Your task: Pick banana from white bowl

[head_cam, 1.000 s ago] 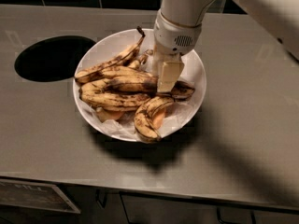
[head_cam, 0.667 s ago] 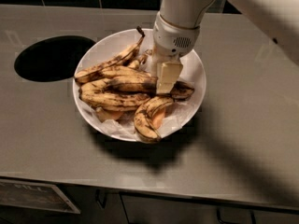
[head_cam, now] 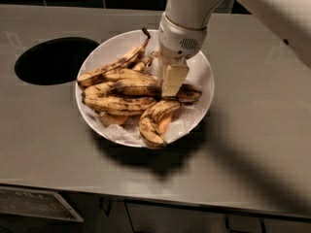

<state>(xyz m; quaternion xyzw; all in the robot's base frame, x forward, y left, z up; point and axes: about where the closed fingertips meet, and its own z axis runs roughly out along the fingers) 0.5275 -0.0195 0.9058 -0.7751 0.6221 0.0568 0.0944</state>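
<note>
The white bowl point(head_cam: 204, 64) sits on the grey counter, lined with crumpled white paper and holding several ripe, brown-spotted bananas point(head_cam: 119, 103). One long banana point(head_cam: 116, 64) lies along the far left rim and a curled one point(head_cam: 150, 123) rests at the front edge. My gripper point(head_cam: 171, 81) reaches down from the white arm into the middle of the bowl, its cream tip right at the bananas in the centre point(head_cam: 138, 85). The arm's wrist hides the bananas behind it.
A dark oval hole point(head_cam: 53, 59) is cut into the counter just left of the bowl. A dark tiled wall runs along the back. The counter's front edge lies below the bowl, with cabinet fronts under it.
</note>
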